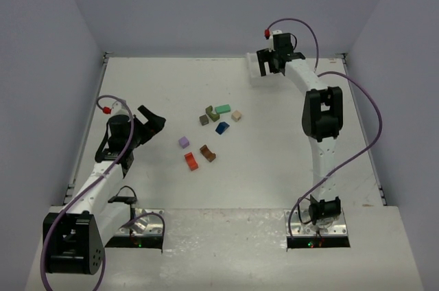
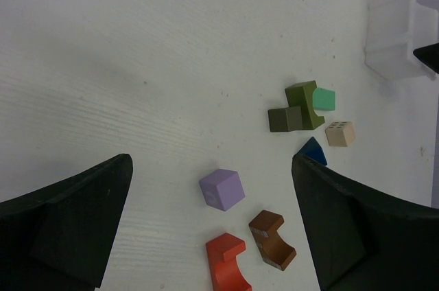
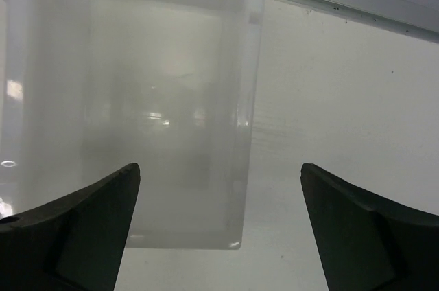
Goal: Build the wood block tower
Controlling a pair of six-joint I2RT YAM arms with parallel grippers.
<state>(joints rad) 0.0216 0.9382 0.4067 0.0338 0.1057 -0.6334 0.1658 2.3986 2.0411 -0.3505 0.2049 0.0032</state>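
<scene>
Several wood blocks lie loose on the table's middle: purple cube (image 1: 183,142) (image 2: 222,189), red-orange piece (image 1: 191,161) (image 2: 228,272), brown piece (image 1: 208,153) (image 2: 272,239), blue block (image 1: 222,127) (image 2: 313,151), beige cube (image 1: 236,115) (image 2: 340,134), green block (image 1: 223,108) (image 2: 324,99) and olive block (image 1: 212,113) (image 2: 305,104) touching a darker one (image 2: 284,119). No tower is in view. My left gripper (image 1: 152,123) (image 2: 211,160) hangs open left of the blocks, holding nothing. My right gripper (image 1: 269,63) (image 3: 220,166) stands open at the far right, over the edge of the white tray.
The white plastic tray (image 1: 258,73) (image 3: 137,99) (image 2: 394,27) lies on the table near the back wall, partly between the right fingers. Walls close the table on the left, back and right. Both arm bases sit at the near edge.
</scene>
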